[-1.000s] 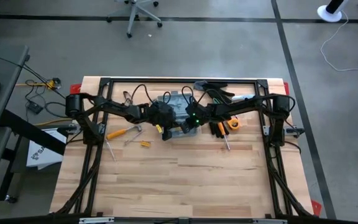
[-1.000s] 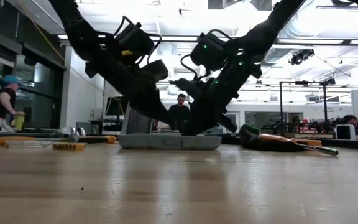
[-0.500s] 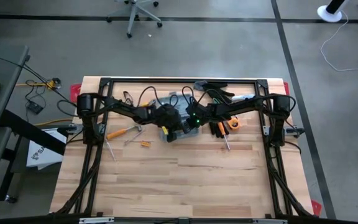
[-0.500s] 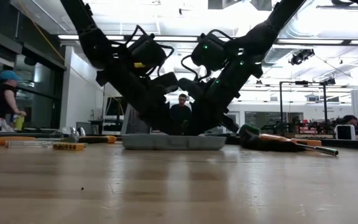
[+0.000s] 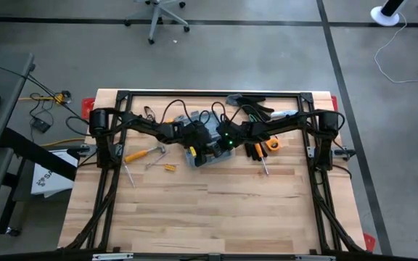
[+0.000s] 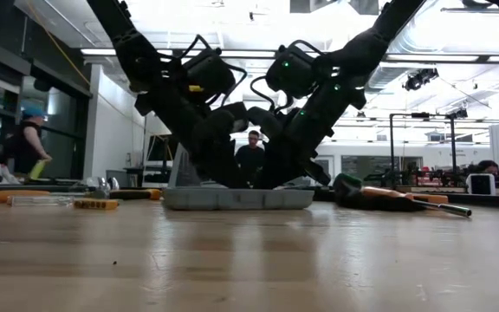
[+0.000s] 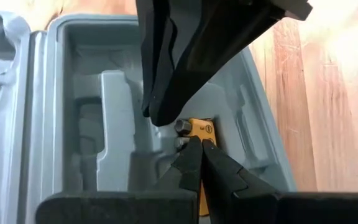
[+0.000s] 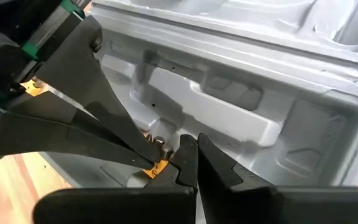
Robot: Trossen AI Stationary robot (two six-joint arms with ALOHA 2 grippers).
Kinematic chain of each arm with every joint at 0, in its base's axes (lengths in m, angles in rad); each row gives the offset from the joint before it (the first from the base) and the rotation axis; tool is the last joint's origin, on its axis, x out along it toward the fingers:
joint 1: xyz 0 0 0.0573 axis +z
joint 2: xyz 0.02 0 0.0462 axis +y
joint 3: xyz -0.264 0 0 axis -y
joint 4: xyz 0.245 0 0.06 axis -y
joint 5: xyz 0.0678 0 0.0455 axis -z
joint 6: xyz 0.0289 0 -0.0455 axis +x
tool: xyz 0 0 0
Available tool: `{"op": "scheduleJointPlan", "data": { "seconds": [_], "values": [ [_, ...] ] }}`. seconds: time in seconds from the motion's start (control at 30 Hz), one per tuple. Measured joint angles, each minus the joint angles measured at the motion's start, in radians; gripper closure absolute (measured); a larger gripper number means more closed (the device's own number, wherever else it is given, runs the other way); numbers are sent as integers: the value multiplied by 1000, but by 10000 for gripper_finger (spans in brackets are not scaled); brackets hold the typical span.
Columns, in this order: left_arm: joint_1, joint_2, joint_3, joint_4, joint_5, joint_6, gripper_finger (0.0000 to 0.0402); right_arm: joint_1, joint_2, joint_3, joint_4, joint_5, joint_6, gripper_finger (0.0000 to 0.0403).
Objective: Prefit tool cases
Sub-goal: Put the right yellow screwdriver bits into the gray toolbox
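Progress is partial: the grey-blue moulded plastic tool case (image 5: 207, 148) lies open at the table's far middle, with a small yellow tool (image 7: 202, 132) in one recess. Left gripper (image 7: 200, 147) and right gripper (image 8: 190, 151), both closed and empty, press at it. Other recesses remain unfilled. Recess walls crowd both grippers closely.

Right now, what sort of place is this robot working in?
Probably a workshop or robotics lab: a wooden workbench strewn with hand tools, an open moulded tool case, a concrete floor and people behind.
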Motion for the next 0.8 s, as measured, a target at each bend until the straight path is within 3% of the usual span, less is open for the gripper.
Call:
{"op": "scheduleJointPlan", "data": {
  "seconds": [0.3,0.57,0.8],
  "values": [
    [19,-25,-11,47,30,8,401,0,0,-1,10,5,3,403],
    [25,-42,-10,10,-4,21,401,-1,2,-2,30,6,8,403],
    [25,-81,-15,73,-45,56,401,-1,1,-2,23,-1,6,403]
  ]
}}
